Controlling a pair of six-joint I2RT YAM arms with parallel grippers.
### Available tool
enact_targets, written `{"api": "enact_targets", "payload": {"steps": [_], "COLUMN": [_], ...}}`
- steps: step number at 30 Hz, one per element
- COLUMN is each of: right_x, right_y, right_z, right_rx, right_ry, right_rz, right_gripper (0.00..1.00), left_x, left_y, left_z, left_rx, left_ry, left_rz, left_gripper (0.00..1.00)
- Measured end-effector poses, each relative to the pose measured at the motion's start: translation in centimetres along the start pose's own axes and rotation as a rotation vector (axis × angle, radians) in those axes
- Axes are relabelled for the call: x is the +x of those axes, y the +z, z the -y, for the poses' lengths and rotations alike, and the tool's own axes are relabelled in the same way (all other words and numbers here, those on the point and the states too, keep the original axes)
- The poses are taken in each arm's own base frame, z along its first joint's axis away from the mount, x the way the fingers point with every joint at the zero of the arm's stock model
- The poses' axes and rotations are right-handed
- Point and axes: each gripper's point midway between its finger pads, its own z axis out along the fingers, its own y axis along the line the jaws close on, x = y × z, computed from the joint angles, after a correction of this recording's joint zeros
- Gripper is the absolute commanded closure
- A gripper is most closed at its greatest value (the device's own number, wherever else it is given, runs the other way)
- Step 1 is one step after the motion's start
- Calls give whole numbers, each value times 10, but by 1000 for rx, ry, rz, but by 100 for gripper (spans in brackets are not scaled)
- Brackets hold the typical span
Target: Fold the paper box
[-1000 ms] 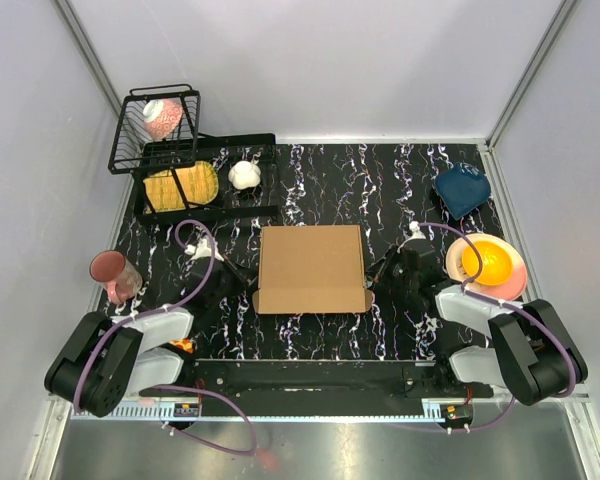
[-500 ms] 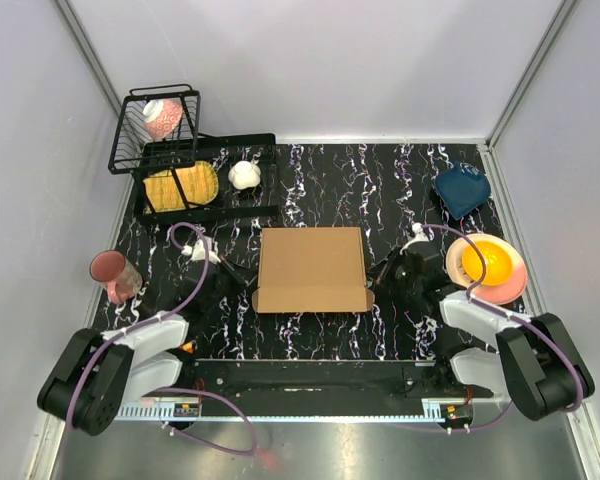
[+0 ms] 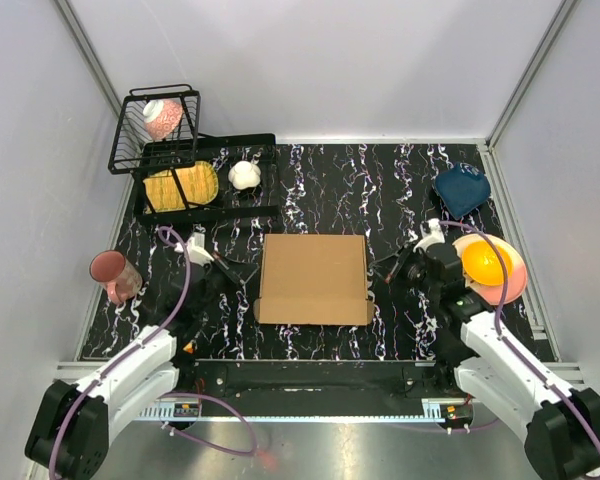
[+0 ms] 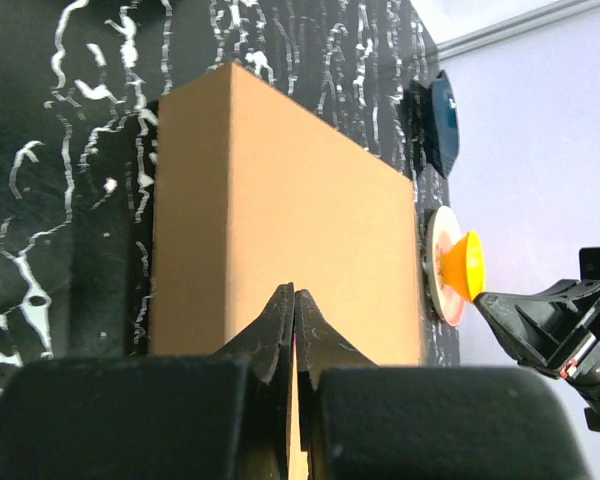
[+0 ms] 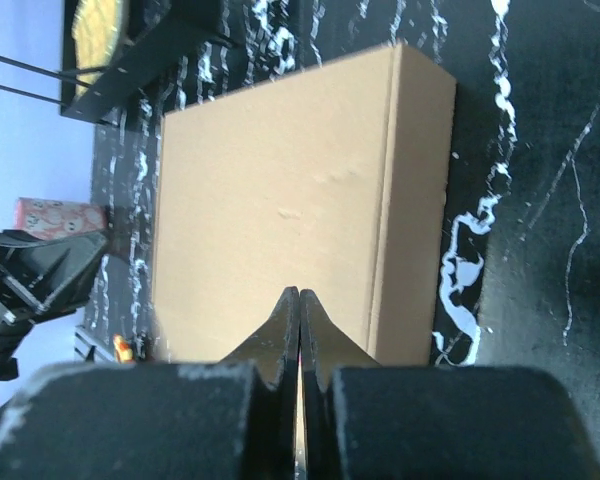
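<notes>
Overhead view of a black, white-veined bench (image 3: 360, 190). At its middle, a plain brown paper box (image 3: 314, 278), lying flat with its lid down, a small tab sticking out low on its right edge. Left pincer (image 3: 242, 272) just beside the box's left edge, fingers pressed together on nothing. Right pincer (image 3: 382, 268) just beside the box's right edge, likewise closed and empty. Hard to tell from any view whether either tip touches the cardboard. Both wrist cameras looking across the box's flat top, past joined black fingertips. At the far left, a black dish rack (image 3: 210, 150) holding a yellow plate (image 3: 180, 186) and a small white object (image 3: 245, 175), with a wire basket (image 3: 130, 130) behind it. Near the left edge, a pink cup (image 3: 113, 275). On the right, a dark blue bowl (image 3: 462, 190), and nearer, an orange bowl (image 3: 485, 262) sitting on a pink plate (image 3: 518, 275).
</notes>
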Motion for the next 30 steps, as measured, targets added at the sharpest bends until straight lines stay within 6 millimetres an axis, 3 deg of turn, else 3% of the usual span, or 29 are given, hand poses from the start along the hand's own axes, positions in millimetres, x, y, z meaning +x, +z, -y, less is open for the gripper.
{"api": "enact_targets", "payload": {"steps": [6, 9, 11, 16, 22, 26, 30], "right_x": [-25, -29, -26, -6, 34, 46, 45], "right_y": [-15, -16, -16, -8, 3, 8, 15], "right_z": [-32, -36, -29, 12, 55, 62, 56], "right_rx": [-55, -57, -30, 108, 221, 219, 181], "right_ry": [-9, -11, -5, 20, 54, 65, 68], "right_rz": [48, 57, 50, 18, -106, -140, -143], "right_gripper": [100, 100, 100, 100, 100, 100, 100], "left_x": [-12, -17, -17, -14, 10, 26, 28], "left_y": [-8, -11, -12, -13, -3, 2, 6], "left_z": [32, 38, 32, 0, -40, -53, -45], "left_rx": [71, 81, 55, -56, -176, -196, -153], "left_ry": [2, 13, 14, 10, 1, -8, -11], "left_rz": [8, 18, 23, 54, -24, -86, -97], "left_gripper": [100, 100, 100, 100, 100, 100, 100]}}
